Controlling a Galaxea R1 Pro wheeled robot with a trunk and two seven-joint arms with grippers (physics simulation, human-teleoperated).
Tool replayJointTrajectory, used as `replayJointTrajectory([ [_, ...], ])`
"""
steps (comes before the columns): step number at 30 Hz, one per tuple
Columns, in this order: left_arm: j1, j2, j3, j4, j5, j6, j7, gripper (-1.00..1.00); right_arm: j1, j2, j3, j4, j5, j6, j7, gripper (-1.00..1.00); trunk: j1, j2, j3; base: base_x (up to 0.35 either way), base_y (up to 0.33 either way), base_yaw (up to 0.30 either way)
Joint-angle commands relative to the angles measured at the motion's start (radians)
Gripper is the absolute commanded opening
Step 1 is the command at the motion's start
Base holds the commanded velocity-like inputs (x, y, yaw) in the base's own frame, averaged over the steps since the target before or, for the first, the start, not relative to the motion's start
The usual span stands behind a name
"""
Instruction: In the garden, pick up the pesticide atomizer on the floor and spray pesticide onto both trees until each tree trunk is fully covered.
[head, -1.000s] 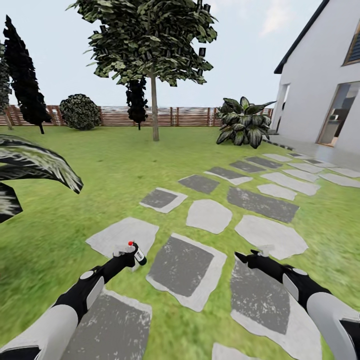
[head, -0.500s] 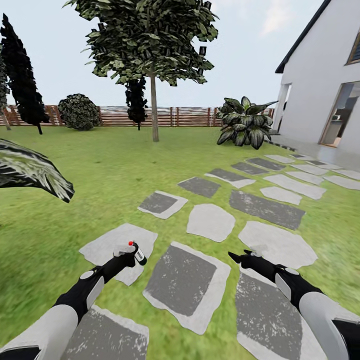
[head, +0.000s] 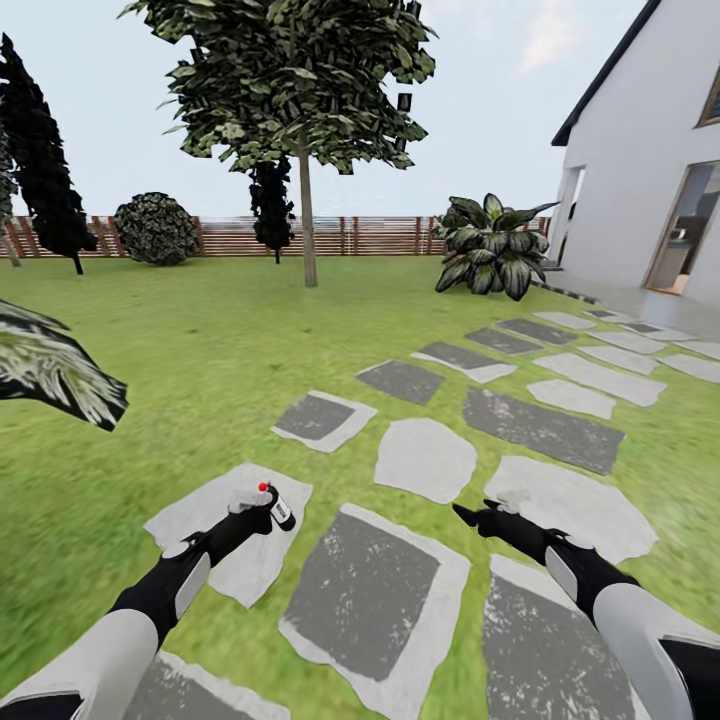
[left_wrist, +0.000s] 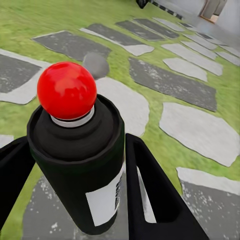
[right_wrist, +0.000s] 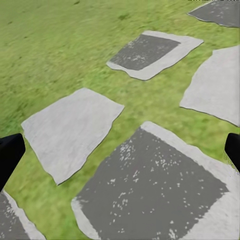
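Head view: my left tool (head: 262, 512) grips the pesticide atomizer (head: 277, 508), a small dark can with a pale label and a red ball on top, held above the stepping stones (head: 430, 458) of the garden lawn (head: 200, 350). In the left wrist view the atomizer (left_wrist: 80, 160) stands upright between my two black fingers (left_wrist: 150, 195), which press against its sides; the red ball (left_wrist: 67, 90) sits on a pale collar at the can's top, and I cannot tell what is inside the can. My right tool (head: 478, 516) holds nothing and reaches out over the stones beside the atomizer; in the right wrist view its fingertips (right_wrist: 10, 152) show at opposite edges with a grey stone (right_wrist: 150, 190) between them, so it is spread wide. Well beyond the atomizer, across the lawn, one tree (head: 300, 80) stands with its straight tree trunk (head: 308, 225) in front of the brown slat fence (head: 370, 235). Near that trunk are a dark conifer (head: 270, 205) and, further along the fence, a round shrub (head: 155, 228). A broad-leaved plant (head: 490, 258) grows by the white house (head: 650, 170).
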Motion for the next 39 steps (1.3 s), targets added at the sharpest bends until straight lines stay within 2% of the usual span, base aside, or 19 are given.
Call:
replayJointTrajectory([
  [1,0.0,0.0,0.0,0.0,0.0,0.0,0.001,-1.0,0.0,0.0,0.0,0.0,0.0,0.0,-0.001,1.0,0.0,0.0,0.0,0.35,0.0,0.0],
  [11,0.0,0.0,0.003,0.0,0.0,-0.002,-0.001,-1.0,0.001,0.004,0.0,0.004,0.0,0.0,-0.003,1.0,0.0,0.0,0.0,0.35,0.0,0.0],
  [19,0.0,0.001,0.007,0.011,0.0,-0.001,0.0,-1.0,0.001,0.012,-0.001,0.033,0.044,-0.01,-0.03,1.0,0.0,0.0,0.0,0.35,0.0,0.0],
  [33,0.0,-0.006,0.005,0.01,0.001,-0.002,-0.001,-1.0,0.002,0.013,0.0,0.034,0.051,-0.018,-0.037,1.0,0.0,0.0,0.0,0.35,0.0,0.0],
  [39,0.0,-0.008,0.002,0.008,0.001,-0.002,-0.001,-1.0,0.002,0.014,0.001,0.034,0.052,-0.018,-0.082,1.0,0.0,0.0,0.0,0.35,0.0,0.0],
])
